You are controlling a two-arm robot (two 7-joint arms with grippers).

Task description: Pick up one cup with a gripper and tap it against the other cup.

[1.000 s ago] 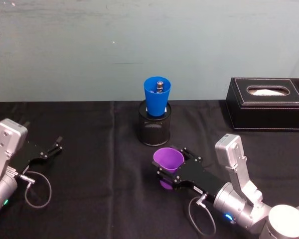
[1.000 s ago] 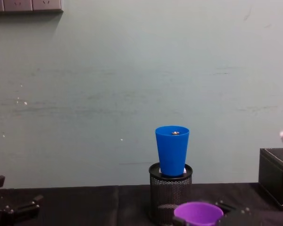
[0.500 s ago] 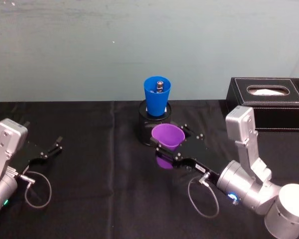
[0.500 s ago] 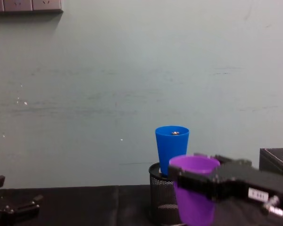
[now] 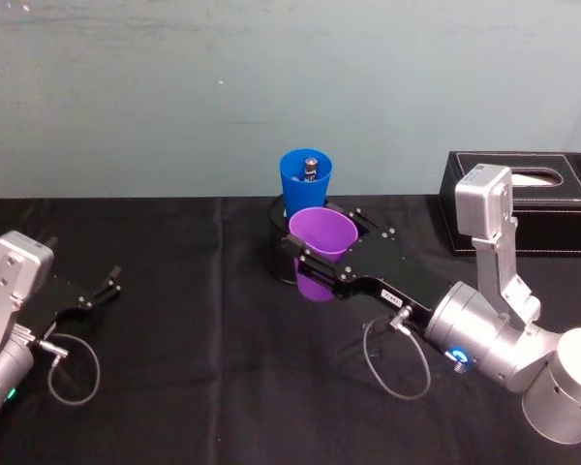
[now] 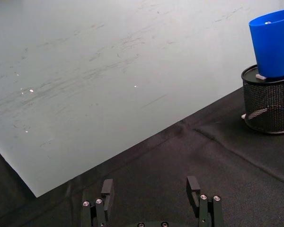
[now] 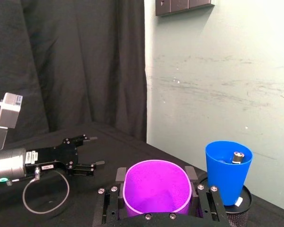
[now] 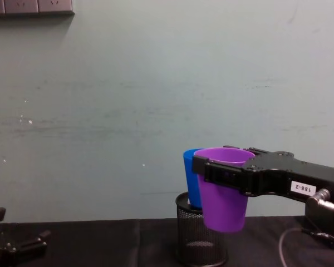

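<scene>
Your right gripper [image 5: 329,244], flat black fingers with a small white label on its body, is clamped on either side of the purple cup [image 5: 321,235], a smooth, handle-free plastic tumbler that tapers toward its base. It holds the cup upright and off the desk [image 5: 203,368], near the centre of the head view. Just behind it, the blue cup [image 5: 305,184], of the same glossy tapered shape, sits upright on top of the round black mesh pen holder [image 5: 279,254], with a small metallic cylinder [image 5: 311,167] inside it. In the chest view the purple cup covers most of the blue one, and you cannot tell whether their walls touch. A black stitched tissue box [image 5: 552,218] sits at the right, partly hidden by the arm's silver wrist. Your left gripper [image 5: 111,281] hovers at the left edge above the matte black cloth, fingers spread and empty.
</scene>
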